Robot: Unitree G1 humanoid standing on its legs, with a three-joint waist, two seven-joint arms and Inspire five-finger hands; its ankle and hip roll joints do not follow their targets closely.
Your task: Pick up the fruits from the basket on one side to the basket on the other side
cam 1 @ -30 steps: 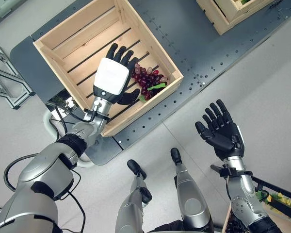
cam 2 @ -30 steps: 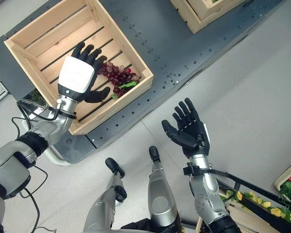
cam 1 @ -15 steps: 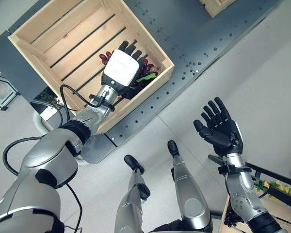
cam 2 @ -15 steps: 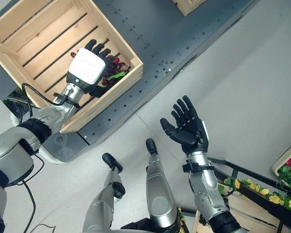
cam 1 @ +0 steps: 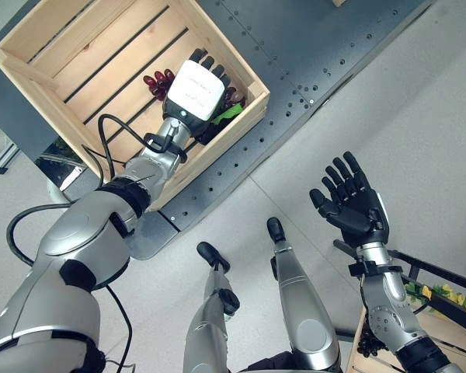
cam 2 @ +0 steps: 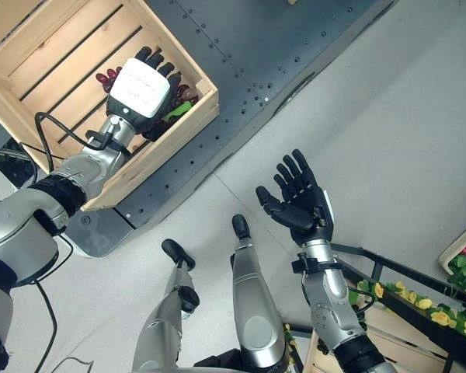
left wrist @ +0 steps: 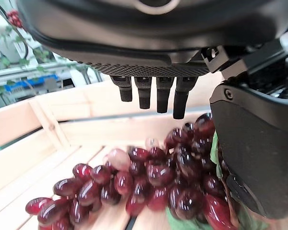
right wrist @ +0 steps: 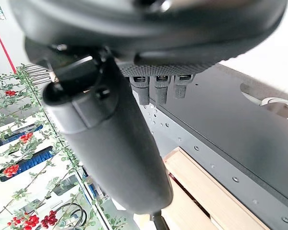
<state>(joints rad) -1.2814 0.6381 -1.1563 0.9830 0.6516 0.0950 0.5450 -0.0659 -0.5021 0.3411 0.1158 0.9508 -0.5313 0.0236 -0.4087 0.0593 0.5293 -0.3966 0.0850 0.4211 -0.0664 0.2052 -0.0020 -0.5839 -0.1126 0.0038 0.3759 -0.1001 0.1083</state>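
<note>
Reaching into the wooden crate [cam 1: 78, 70], the left hand [cam 1: 194, 89] hangs over a bunch of dark red grapes [left wrist: 149, 184] that lies on the slats by the crate's near wall, toward its right corner. From the left wrist view its fingers [left wrist: 156, 93] are straight and spread above the bunch, with the thumb [left wrist: 257, 158] standing alongside the grapes; nothing is gripped yet, and whether the thumb touches the fruit is hard to tell. A green leaf [cam 1: 227, 114] pokes out at the edge of the bunch beside the crate's near wall.

The crate sits on a dark perforated bench [cam 1: 334, 54]. The right hand [cam 1: 349, 206] is held up well apart from the crate, over the floor, palm up with relaxed, empty fingers.

Judging by its look, the bunch will be light but loose: 1 cluster of many smooth, glossy berries that can roll, slip or pull away from the stem if squeezed unevenly. A broad, gentle wrap around the thick middle of the cluster, fingers on one side and thumb on the other, seems the safest hold. Pinching a single berry would likely tear it free.
</note>
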